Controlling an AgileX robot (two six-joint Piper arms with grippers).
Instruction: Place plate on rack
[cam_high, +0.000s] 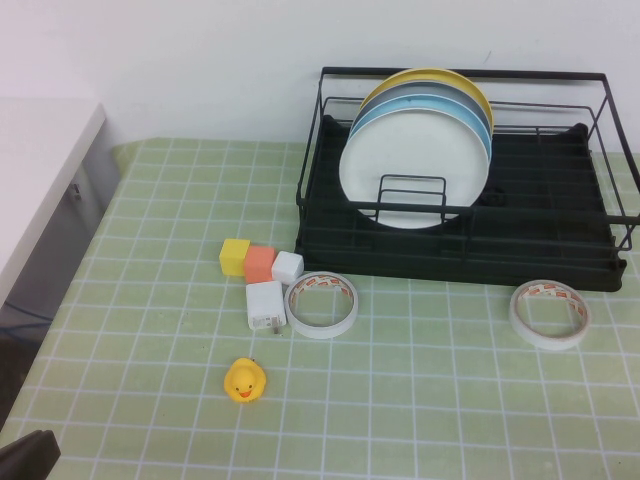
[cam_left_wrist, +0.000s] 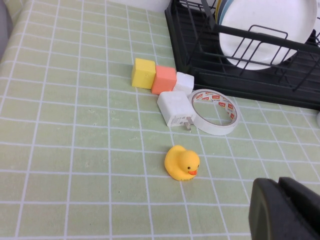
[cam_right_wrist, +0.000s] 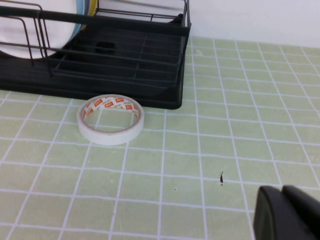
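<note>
The left gripper (cam_high: 28, 455) shows only as a dark tip at the table's near-left corner in the high view; in the left wrist view its black fingers (cam_left_wrist: 285, 210) sit pressed together w/ nothing between them, hovering high over the table, well away from the small yellow rubber duck (cam_high: 245, 380). The duck stands upright on the green grid-patterned tablecloth (cam_high: 150, 300).

Beyond the duck is a cluster: yellow cube (cam_high: 235, 257), orange cube (cam_high: 260, 264), small white cube (cam_high: 287, 267) in a row, touching or nearly so, w/ a white plug-in charger block (cam_high: 266, 305) just in front. A white tape roll w/ red print (cam_high: 323, 304) lies flat, touching the charger's right side.

The large black wire dish rack w/ tray base (cam_high: 560, 262) sits at the table's back right. The plain white round plate (cam_high: 415, 165) stands upright on edge in the rack's left half, frontmost in a stack; behind it a light blue plate (cam_high: 482, 118) & a yellow plate (cam_high: 425, 77), all leaning close together.

A second white tape roll (cam_high: 549, 313) lies flat just in front of the rack's right end.

The right gripper (cam_right_wrist: 290, 215) isn't visible in the high view; the right wrist view shows its black fingers closed together, empty, well apart from that second roll.
</note>
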